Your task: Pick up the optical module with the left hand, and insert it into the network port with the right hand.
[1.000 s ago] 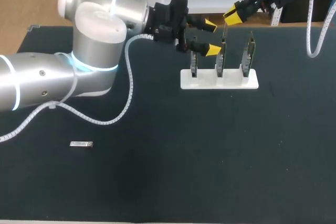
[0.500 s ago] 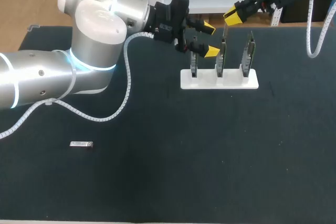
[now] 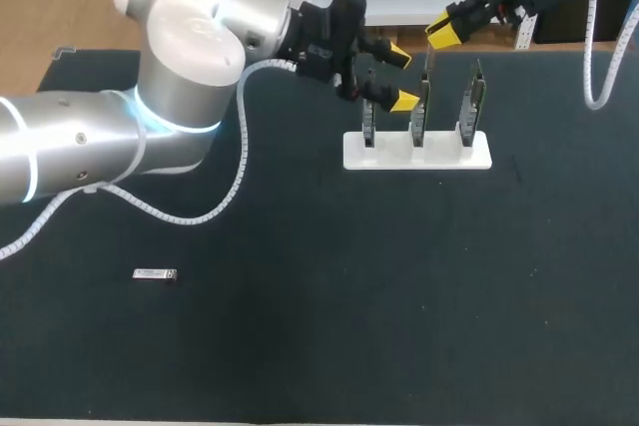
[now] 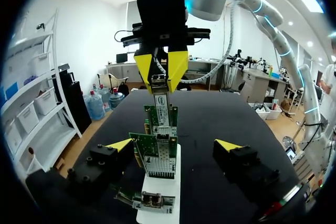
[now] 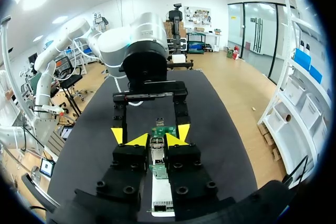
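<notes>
A small silver optical module (image 3: 155, 273) lies alone on the dark mat at the front left. My right gripper (image 3: 439, 32) hangs over the back of the white rack (image 3: 439, 157), shut on a second silver module (image 5: 156, 146), which also shows as the module (image 4: 159, 82) between its yellow tips. That module sits just above the middle network card (image 3: 419, 112). My left gripper (image 3: 397, 75) is open at the rack's left end. In the left wrist view, the left gripper (image 4: 173, 144) straddles the nearest card (image 4: 157, 155) without touching it.
The rack holds three upright green cards, the left card (image 3: 368, 125) and the right card (image 3: 473, 105) flanking the middle one. The left arm's white cable (image 3: 240, 162) loops over the mat. A wide stretch of mat lies between the rack and the front edge.
The left arm's elbow and wrist shifted slightly; its open gripper stayed in place. The right gripper and its module stayed in place.
</notes>
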### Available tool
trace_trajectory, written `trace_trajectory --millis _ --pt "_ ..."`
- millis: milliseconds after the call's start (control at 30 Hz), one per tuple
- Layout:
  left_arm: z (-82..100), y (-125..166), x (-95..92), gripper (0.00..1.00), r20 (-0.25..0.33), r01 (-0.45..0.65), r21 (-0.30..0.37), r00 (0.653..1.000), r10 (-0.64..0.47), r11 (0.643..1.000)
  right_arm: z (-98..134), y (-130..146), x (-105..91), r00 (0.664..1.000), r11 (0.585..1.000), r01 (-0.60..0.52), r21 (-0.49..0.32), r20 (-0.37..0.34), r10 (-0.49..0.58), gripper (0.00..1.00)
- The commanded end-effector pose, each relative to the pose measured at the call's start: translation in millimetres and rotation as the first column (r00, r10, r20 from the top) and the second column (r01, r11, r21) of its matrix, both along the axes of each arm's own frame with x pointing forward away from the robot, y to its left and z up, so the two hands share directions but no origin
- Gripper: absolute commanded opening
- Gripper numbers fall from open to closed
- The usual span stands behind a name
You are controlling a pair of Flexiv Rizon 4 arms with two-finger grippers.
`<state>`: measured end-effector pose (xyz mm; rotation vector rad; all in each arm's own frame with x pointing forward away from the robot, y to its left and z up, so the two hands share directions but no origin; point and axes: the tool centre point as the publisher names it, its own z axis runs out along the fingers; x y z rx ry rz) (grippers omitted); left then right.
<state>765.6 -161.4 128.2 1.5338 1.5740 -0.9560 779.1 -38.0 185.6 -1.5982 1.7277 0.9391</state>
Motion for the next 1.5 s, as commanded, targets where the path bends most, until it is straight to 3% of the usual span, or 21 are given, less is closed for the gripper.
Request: trace_trajectory --millis 33,833,1500 --pt "0.7 -2.4 2.5 1.0 -0.001 0.002 0.024 1.0 -0.002 1.0 -0.3 0.1 -0.1 1.0 1.0 0.0 0.002 0.0 0.0 0.0" --pt "-3.5 -0.3 4.1 1.0 -0.018 0.061 0.092 0.998 -0.059 0.994 -1.5 1.2 3.6 1.0 1.0 0.0 0.003 -0.003 0.0 0.0" --pt "-6.0 1.2 5.1 1.0 -0.037 0.058 0.099 0.998 -0.054 0.993 -0.1 1.9 4.8 1.0 1.0 0.0 0.003 0.002 0.0 0.0"
